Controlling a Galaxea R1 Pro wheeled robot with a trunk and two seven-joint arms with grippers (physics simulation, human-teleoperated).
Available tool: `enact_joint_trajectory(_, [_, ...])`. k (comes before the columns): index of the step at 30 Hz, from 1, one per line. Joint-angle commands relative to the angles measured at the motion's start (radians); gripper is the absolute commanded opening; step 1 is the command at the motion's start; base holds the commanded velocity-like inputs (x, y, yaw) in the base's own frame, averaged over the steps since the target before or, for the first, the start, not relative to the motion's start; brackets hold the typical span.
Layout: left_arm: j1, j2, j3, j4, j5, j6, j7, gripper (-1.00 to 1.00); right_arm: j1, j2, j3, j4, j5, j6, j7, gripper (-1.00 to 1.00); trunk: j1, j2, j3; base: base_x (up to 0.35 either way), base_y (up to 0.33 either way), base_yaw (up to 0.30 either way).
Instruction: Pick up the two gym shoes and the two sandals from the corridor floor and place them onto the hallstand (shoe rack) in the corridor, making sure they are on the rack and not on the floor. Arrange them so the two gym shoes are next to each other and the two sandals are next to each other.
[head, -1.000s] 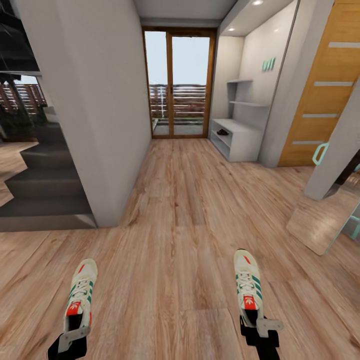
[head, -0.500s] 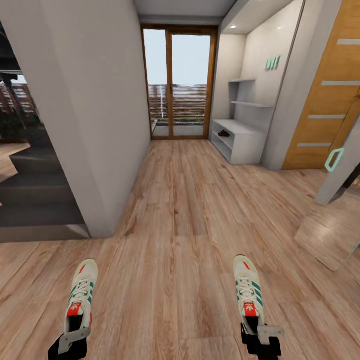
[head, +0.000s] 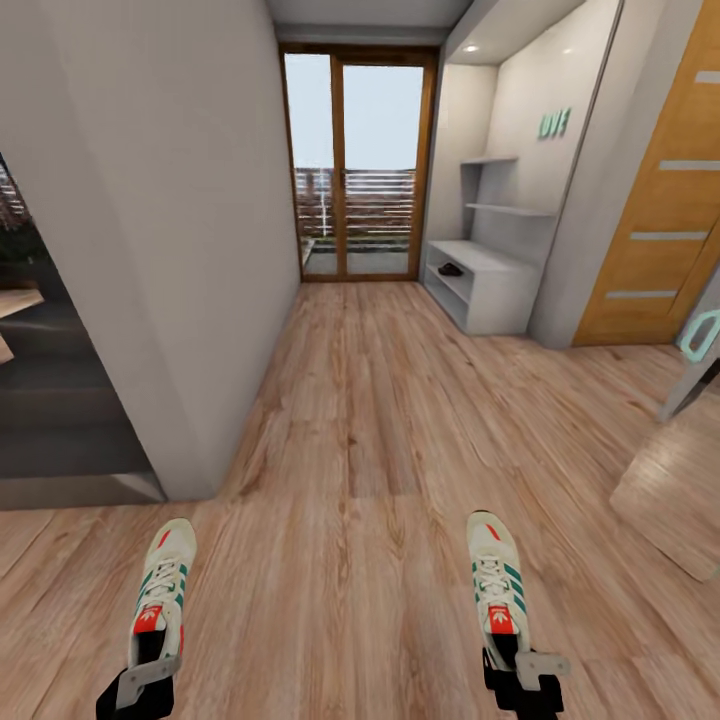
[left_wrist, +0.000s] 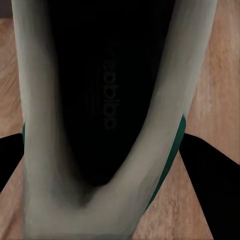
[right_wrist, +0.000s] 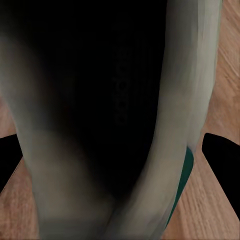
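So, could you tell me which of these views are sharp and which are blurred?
Head view: sharp, with both gym shoes and the distant hallstand crisp. Left wrist view: shoe opening close and soft. Right wrist view: blurrier still, shoe interior a dark smear.

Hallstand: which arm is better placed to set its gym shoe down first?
Right, probably. The hallstand stands ahead on the robot's right, so the right hand with its gym shoe sits on that side; the left hand is farther across.
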Motion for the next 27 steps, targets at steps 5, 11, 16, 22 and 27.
enact_joint_trajectory(5, [-0.001,0.000,0.009,0.001,-0.010,-0.002,-0.005,-1.00,-0.001,0.000,0.008,0.002,0.000,-0.003,-0.008,-1.00,0.000,0.000,-0.001,0.339,0.000,0.000])
enact_joint_trajectory(11, [-0.001,0.000,0.008,0.001,-0.010,-0.002,-0.006,-1.00,-0.001,0.000,0.008,0.002,0.000,-0.003,-0.010,-1.00,0.000,0.000,-0.001,0.339,-0.031,0.000])
enact_joint_trajectory(16, [0.002,-0.002,0.006,0.007,-0.028,-0.004,-0.009,-1.00,-0.001,0.000,0.009,0.002,0.000,-0.001,-0.008,-1.00,0.000,0.000,-0.001,0.332,-0.136,0.000])
enact_joint_trajectory(22, [0.006,-0.016,-0.014,0.023,-0.119,-0.006,-0.008,-1.00,-0.001,0.001,0.009,0.002,0.001,-0.001,-0.006,-1.00,0.000,0.000,-0.001,0.307,-0.180,0.000])
enact_joint_trajectory(27, [0.007,-0.028,-0.018,0.025,-0.151,-0.006,-0.005,-1.00,-0.001,0.001,0.010,0.002,0.001,-0.001,-0.005,-1.00,0.000,0.000,-0.001,0.288,-0.191,0.000])
